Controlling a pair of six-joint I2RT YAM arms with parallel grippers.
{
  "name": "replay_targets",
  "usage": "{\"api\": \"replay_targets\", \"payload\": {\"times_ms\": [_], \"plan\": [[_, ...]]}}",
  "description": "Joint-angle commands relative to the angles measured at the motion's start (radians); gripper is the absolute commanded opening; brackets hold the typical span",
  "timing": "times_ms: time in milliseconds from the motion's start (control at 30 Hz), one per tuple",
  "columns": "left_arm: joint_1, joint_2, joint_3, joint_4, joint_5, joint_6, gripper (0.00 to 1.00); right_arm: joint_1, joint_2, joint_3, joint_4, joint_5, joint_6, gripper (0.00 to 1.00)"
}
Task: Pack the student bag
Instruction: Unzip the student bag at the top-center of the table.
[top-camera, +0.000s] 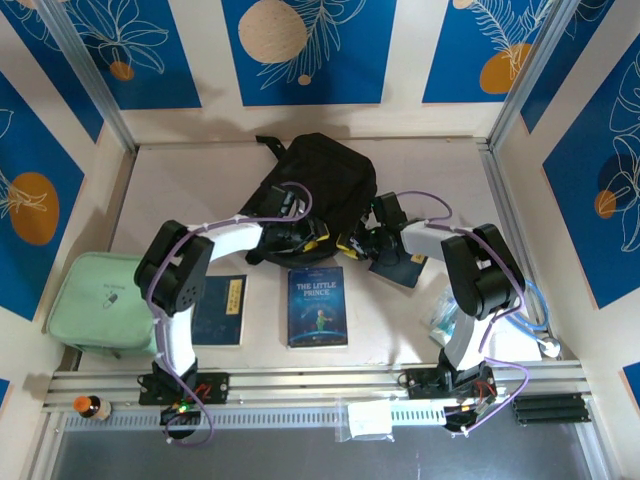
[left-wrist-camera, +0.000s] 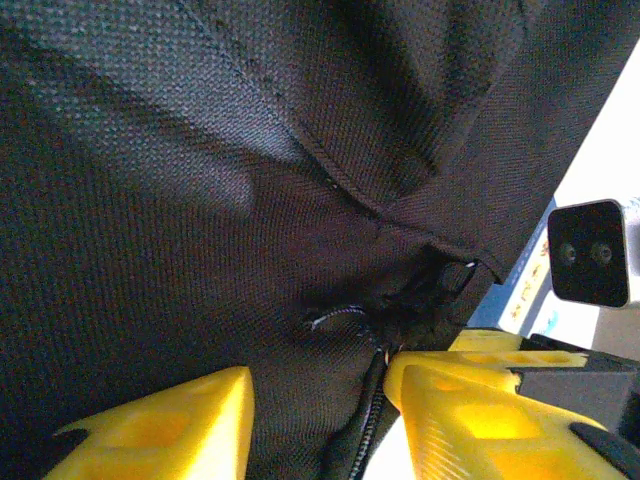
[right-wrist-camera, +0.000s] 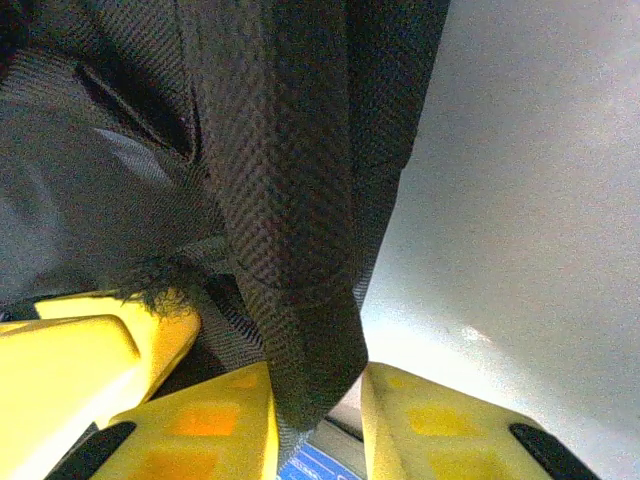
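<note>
Left gripper (left-wrist-camera: 318, 425) straddles the zip seam (left-wrist-camera: 362, 405), jaws half-spread; whether it grips cannot be told. Right gripper (right-wrist-camera: 315, 410) is closing around a fabric fold (right-wrist-camera: 300, 300). Both arms bend elbows-out, forearms converging. The student bag (top-camera: 325, 170) slumps at the far middle of the table (top-camera: 430, 170), strap (top-camera: 268, 143) pointing far-left, long axis unclear.

Item count as observed from above the table (top-camera: 440, 180):

- student bag (top-camera: 320, 175): one, black.
- Books: three in total. These are one Little Prince book (top-camera: 317, 306), one dark blue book (top-camera: 222, 310) and one partly covered dark book (top-camera: 408, 272).
- mint-green zip case (top-camera: 100, 300): one.
- orange-capped bottle (top-camera: 90, 407): one, small.
- clear plastic pouch (top-camera: 365, 420): one.
- Robot arms: two, the left arm (top-camera: 175, 285) and the right arm (top-camera: 480, 280).
- Light packet beside the right arm's base: the number of pieces cannot be determined.
</note>
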Motion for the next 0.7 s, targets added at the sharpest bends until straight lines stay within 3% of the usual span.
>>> {"api": "replay_targets", "payload": {"times_ms": [0, 267, 533, 667], "plan": [[-0.017, 0.026, 0.031, 0.001, 0.028, 0.003, 0.39, 0.009, 0.04, -0.034, -0.017, 0.018, 0.017, 0.24], [-0.019, 0.062, 0.049, 0.031, 0.04, 0.013, 0.35, 0.009, 0.043, -0.053, 0.012, 0.022, 0.033, 0.21], [-0.018, 0.102, 0.099, 0.054, 0.004, 0.105, 0.21, 0.008, 0.043, -0.051, 0.012, 0.021, 0.036, 0.19], [-0.018, 0.107, 0.081, 0.1, 0.026, 0.165, 0.21, 0.008, 0.043, -0.049, 0.014, 0.019, 0.036, 0.19]]}}
